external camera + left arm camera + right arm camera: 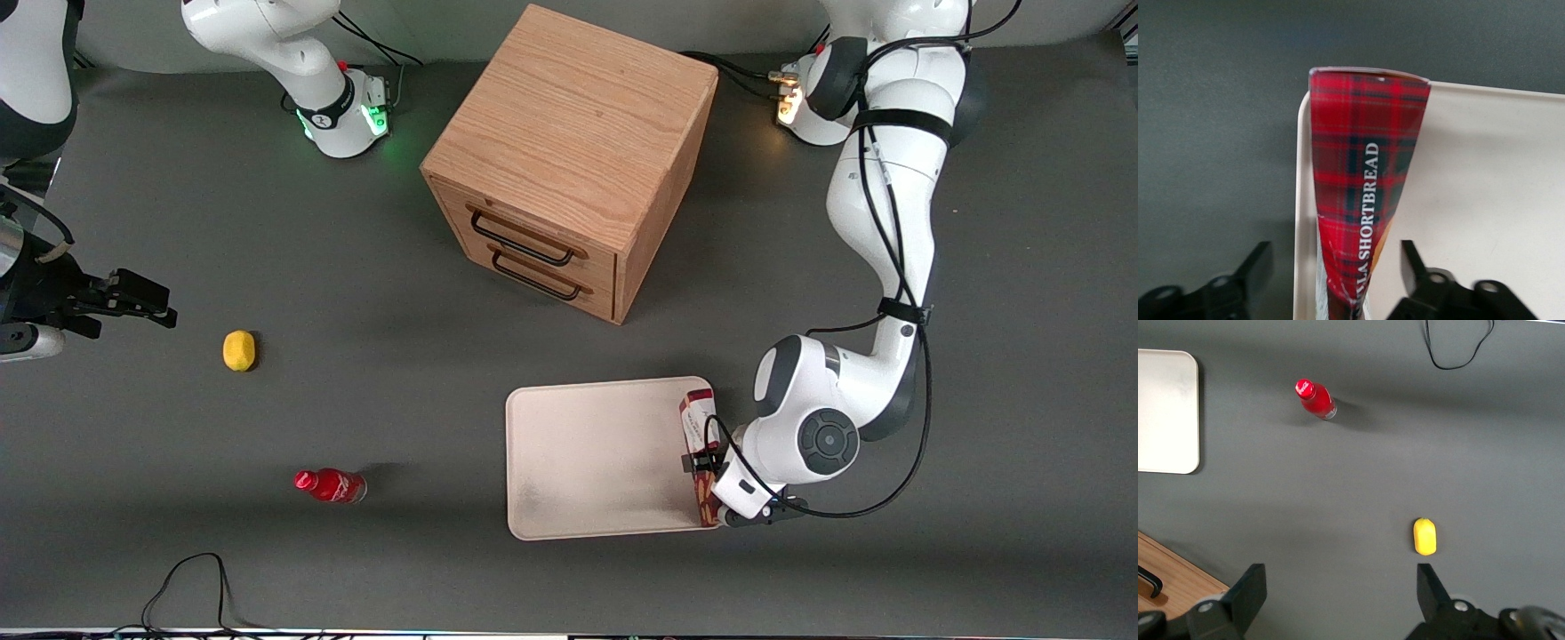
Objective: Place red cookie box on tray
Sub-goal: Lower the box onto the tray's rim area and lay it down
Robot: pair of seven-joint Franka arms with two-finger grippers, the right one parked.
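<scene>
The red cookie box point(699, 416) stands on its narrow edge inside the tray point(596, 453), along the rim toward the working arm's end of the table. Its white end panel points toward the drawer cabinet. In the left wrist view the tartan side of the red cookie box point(1361, 167) rises between the two black fingers, on the cream tray point(1485, 200) just inside the rim. My left gripper point(707, 469) hangs over the box's nearer half. The gripper point(1333, 257) is open, with a gap showing between each finger and the carton.
A wooden two-drawer cabinet point(569, 160) stands farther from the front camera than the tray. A small red bottle point(331, 485) and a yellow lemon point(239, 349) lie toward the parked arm's end. A black cable point(191, 582) loops near the table's front edge.
</scene>
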